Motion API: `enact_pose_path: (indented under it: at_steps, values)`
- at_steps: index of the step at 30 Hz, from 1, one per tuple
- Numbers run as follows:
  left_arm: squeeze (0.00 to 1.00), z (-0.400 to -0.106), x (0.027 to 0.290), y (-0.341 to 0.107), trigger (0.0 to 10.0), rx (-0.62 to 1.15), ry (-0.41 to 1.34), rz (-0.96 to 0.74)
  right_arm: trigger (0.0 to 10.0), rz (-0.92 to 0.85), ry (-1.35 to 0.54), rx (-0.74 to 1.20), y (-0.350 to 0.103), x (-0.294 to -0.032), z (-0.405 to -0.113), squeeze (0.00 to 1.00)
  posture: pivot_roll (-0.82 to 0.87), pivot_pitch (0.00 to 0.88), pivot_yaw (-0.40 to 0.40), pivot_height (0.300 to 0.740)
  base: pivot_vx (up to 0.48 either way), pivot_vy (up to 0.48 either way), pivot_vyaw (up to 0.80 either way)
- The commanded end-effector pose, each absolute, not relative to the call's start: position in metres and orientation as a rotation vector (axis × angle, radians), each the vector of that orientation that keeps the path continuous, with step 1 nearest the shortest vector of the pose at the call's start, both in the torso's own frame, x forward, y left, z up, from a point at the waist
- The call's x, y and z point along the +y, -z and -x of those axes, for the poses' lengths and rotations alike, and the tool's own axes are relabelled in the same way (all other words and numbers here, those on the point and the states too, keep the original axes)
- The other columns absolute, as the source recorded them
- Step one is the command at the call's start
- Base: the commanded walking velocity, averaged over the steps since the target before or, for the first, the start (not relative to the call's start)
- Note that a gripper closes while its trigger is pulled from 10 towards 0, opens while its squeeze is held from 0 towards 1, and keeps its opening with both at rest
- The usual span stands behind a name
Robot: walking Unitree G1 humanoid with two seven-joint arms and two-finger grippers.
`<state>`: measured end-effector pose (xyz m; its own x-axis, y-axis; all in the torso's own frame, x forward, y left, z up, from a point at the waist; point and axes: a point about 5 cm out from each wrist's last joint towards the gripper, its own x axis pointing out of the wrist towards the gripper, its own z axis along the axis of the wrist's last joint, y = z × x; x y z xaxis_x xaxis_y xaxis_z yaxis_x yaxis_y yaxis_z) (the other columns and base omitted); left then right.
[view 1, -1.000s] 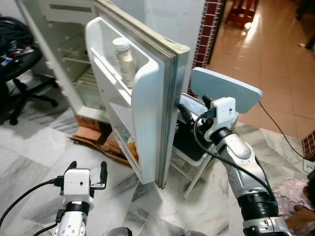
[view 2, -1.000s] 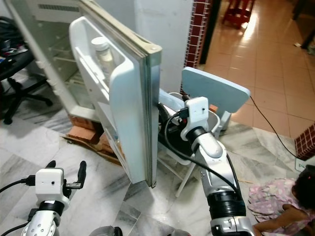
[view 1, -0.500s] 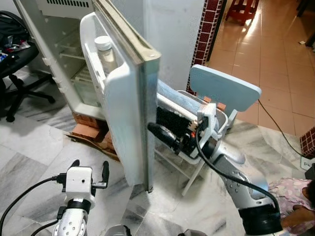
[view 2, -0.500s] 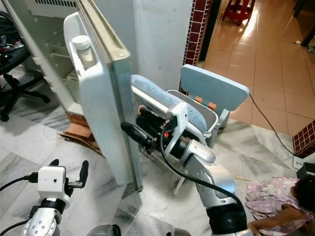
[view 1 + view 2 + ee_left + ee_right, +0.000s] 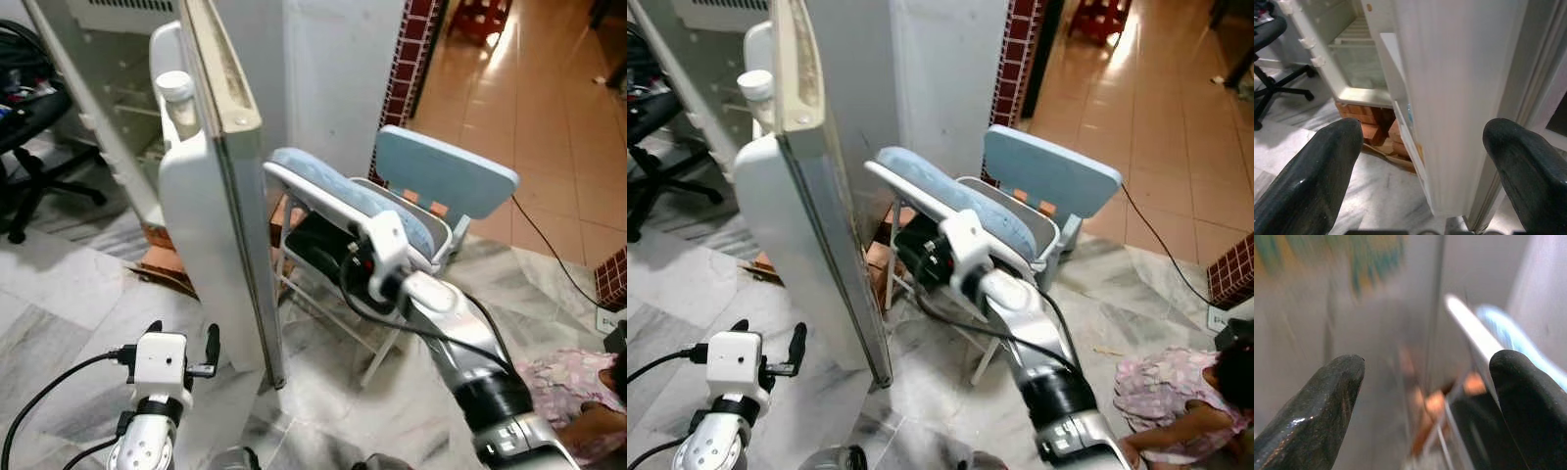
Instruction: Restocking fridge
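So the fridge door [image 5: 211,215] has swung a good way toward shut over the last second — a second ago you could see the whole inner shelf, now it's nearly edge-on with just the white bottle [image 5: 176,98] poking above the door rack, and the right gripper [image 5: 1425,396] has pulled back from the door's outer face to beside the blue chair [image 5: 441,176], fingers spread, holding nothing. The right wrist view is blurry, so I'd only guess it just finished pushing. The left gripper [image 5: 181,343] hovers low by the door's bottom corner, also spread and empty — looks like the restock's wrapping up, with the door not fully closed yet.
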<state>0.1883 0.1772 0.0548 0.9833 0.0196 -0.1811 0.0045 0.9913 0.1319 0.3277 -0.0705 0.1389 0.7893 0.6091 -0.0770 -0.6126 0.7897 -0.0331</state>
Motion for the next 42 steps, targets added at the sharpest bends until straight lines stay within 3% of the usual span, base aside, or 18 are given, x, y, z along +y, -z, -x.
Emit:
enact_pose_path:
  at_steps: [1,2,3,7,9,12,19,23,29,42]
  values:
    - [0.0,-0.187,0.179,-0.051,10.0,0.205,-0.009,-0.148,10.0,-0.011,-0.696,0.003,-0.159,-0.049,-0.329,0.0,0.02,0.116,0.006,0.74,0.0,0.0,0.0]
    - [0.0,-0.187,0.179,-0.051,10.0,0.205,-0.009,-0.148,10.0,-0.011,-0.696,0.003,-0.159,-0.049,-0.329,0.0,0.02,0.116,0.006,0.74,0.0,0.0,0.0]
    - [0.0,-0.188,0.179,-0.051,10.0,0.206,-0.007,-0.151,10.0,-0.13,-0.799,-0.063,-0.182,-0.028,-0.322,0.0,0.02,0.116,0.006,0.74,0.0,0.0,0.0]
    - [0.0,-0.188,0.179,-0.051,10.0,0.207,-0.007,-0.154,10.0,-0.326,-1.094,-0.104,-0.208,-0.006,-0.294,0.0,0.02,0.115,0.0,0.74,0.0,0.0,0.0]
    - [0.0,-0.187,0.179,-0.051,10.0,0.209,-0.008,-0.154,10.0,-0.384,-1.328,-0.104,-0.214,-0.003,-0.266,0.0,0.02,0.117,-0.001,0.74,0.0,0.0,0.0]
    - [0.0,-0.188,0.178,-0.05,10.0,0.212,-0.007,-0.153,10.0,-0.389,-1.415,-0.077,-0.209,-0.004,-0.253,0.0,0.02,0.117,-0.001,0.74,0.0,0.0,0.0]
    - [0.0,-0.188,0.178,-0.049,10.0,0.223,0.012,-0.158,10.0,-0.193,-1.02,0.015,-0.167,-0.035,-0.292,0.0,0.01,0.119,0.005,0.74,0.0,0.0,0.0]
    - [0.0,-0.19,0.182,-0.049,10.0,0.219,-0.013,-0.168,10.0,-0.156,-0.948,0.055,-0.154,-0.052,-0.292,0.0,0.01,0.12,0.004,0.74,0.0,0.0,0.0]
    - [0.0,-0.2,0.221,-0.054,10.0,0.195,-0.18,-0.223,10.0,-0.045,-0.794,0.108,-0.123,-0.092,-0.291,0.0,0.01,0.12,-0.005,0.74,0.0,0.0,0.0]
    - [0.0,-0.217,0.217,-0.074,10.0,0.096,-0.204,-0.184,10.0,-0.029,-0.419,0.069,-0.102,-0.136,-0.292,0.0,0.0,0.114,-0.003,0.74,0.0,0.0,0.0]
